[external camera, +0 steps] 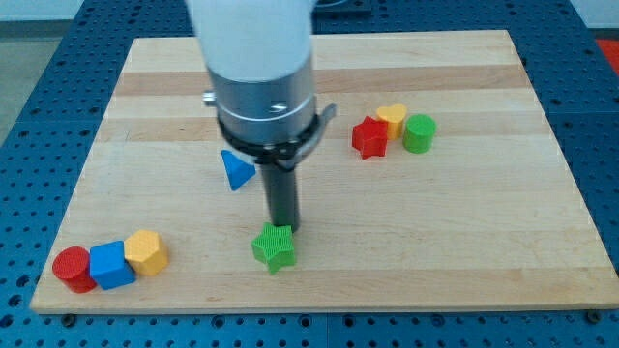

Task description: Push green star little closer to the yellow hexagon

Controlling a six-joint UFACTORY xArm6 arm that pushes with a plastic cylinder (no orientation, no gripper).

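Green star (pixel 275 247) near the board's (pixel 464 242) bottom edge, my tip (pixel 284 229) touching its upper side (bare rod, nothing to spread or pinch). Yellow hexagon (pixel 146 251) well to the view's left, beside blue cube (pixel 111 265) and red cylinder (pixel 73 269).

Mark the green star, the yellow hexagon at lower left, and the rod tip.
green star (pixel 275 247), camera view, centre of its top face.
yellow hexagon (pixel 144 248), camera view, top face.
my tip (pixel 283 228), camera view, rod's lower end, just above the star.
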